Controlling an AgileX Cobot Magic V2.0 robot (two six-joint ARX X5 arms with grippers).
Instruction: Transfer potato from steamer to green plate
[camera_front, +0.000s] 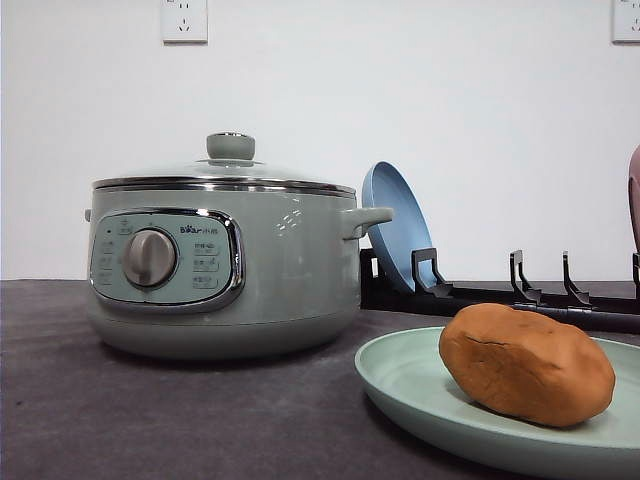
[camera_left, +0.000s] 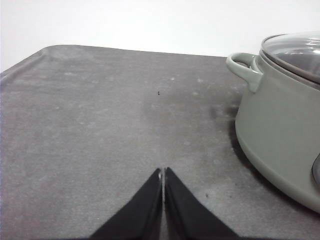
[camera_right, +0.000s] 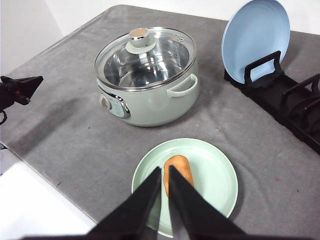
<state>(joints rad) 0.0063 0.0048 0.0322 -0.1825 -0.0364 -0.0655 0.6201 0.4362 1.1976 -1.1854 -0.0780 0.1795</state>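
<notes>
The matte orange-brown oval potato (camera_right: 178, 171) already lies on the pale mint-green round plate (camera_right: 212, 172), low centre of frame, directly beyond the clenched, empty right pincer (camera_right: 165, 172), its long axis seemingly in line with the fingers. The left pincer (camera_left: 163, 174) is clenched, farther off.

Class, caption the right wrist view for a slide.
Orange-brown potato rests on pale green plate, beside lidded sage-green steamer.

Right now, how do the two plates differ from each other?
The green plate lies flat on the table, while the blue plate stands on edge in the black rack. The green plate holds the potato; the blue plate holds nothing. Both are round, plain, and look similar in size.
</notes>
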